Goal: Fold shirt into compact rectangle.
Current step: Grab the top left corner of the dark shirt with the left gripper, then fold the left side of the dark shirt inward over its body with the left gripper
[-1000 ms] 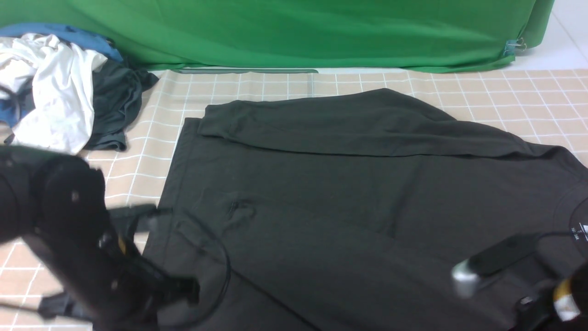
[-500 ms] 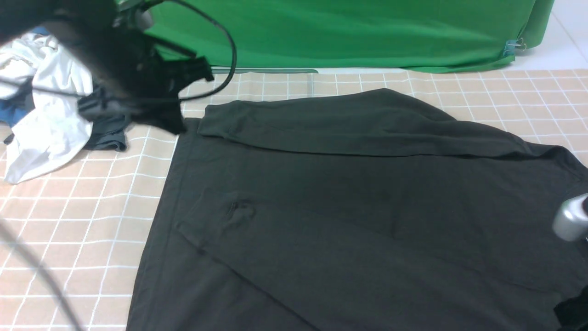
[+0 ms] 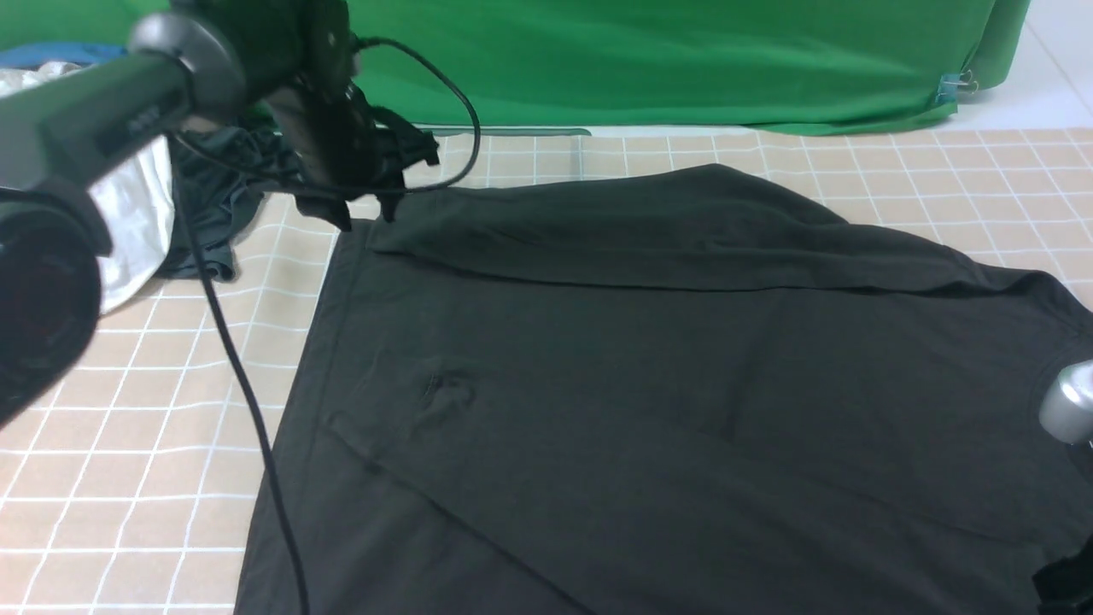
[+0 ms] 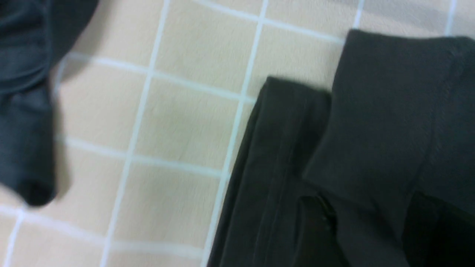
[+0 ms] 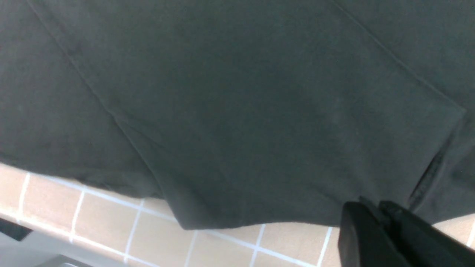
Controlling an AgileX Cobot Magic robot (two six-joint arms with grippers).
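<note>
Now the released left pincer (image 3: 365, 218) is hovering at the shirt's (image 3: 649, 384) far hem corner, right pincer (image 5: 374, 207) clenched empty, a crosswise fold seemingly needing hem grips next.

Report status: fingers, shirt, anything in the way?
Left gripper, fingers apart, over far left corner of shirt. Right gripper, fingers together at its near edge, grip unclear. Shirt flat, far edge folded over. Clothes pile close beside left gripper.

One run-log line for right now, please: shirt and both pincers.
shirt: spread flat, far edge folded over | left pincer: open above far-left corner, empty | right pincer: shut by near edge, empty
</note>
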